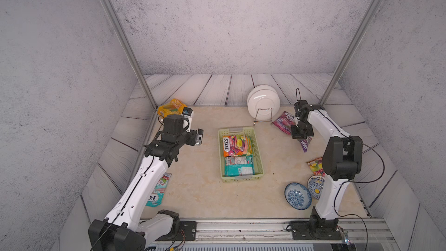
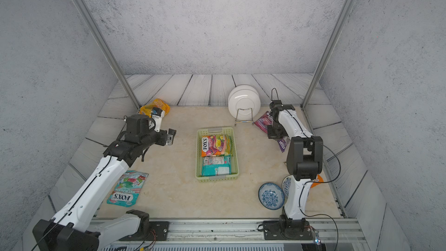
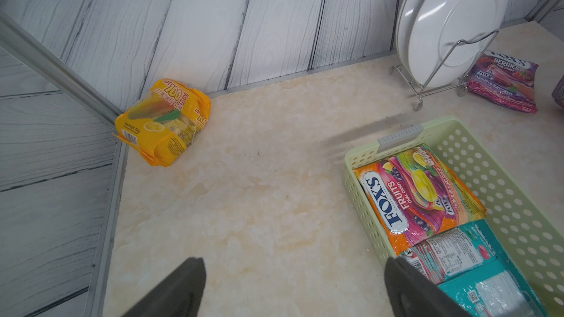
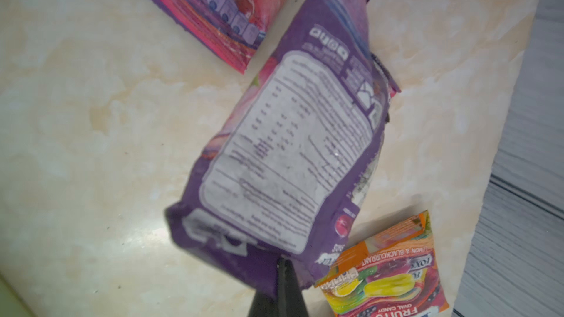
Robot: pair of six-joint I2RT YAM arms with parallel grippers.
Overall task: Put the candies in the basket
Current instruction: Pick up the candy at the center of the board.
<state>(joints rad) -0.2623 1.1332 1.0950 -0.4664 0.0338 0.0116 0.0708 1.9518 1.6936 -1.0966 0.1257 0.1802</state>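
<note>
There are seven candies. Two lie flat in the basket (image 1: 258, 155): an orange packet (image 1: 236, 145) at its upper end and a teal packet (image 1: 239, 166) at its lower end. The basket sits in the middle of the frame in both top views, with its long side running up and down. It is pale green plastic with round holes in its walls.

Five candies are outside it:
- a puffy yellow bag (image 1: 171, 107) at upper left
- a mint packet (image 2: 128, 188) at lower left
- a berries packet (image 1: 284, 121) beside the wire rack (image 1: 263, 117)
- a fruit packet (image 1: 315, 165) at right
- a purple packet (image 4: 290, 135)

The right gripper (image 4: 283, 269) is pinched tight on one end of the purple packet. The packet is shiny and crinkly, and its long side stretches away from the jaws. The left gripper (image 1: 199, 136) is wide open and holds nothing.

Two round blue bowls sit at lower right, one (image 1: 297, 195) beside the other (image 1: 315, 186). White plates (image 1: 264, 103) stand on edge in the rack, but how many is hard to tell.
</note>
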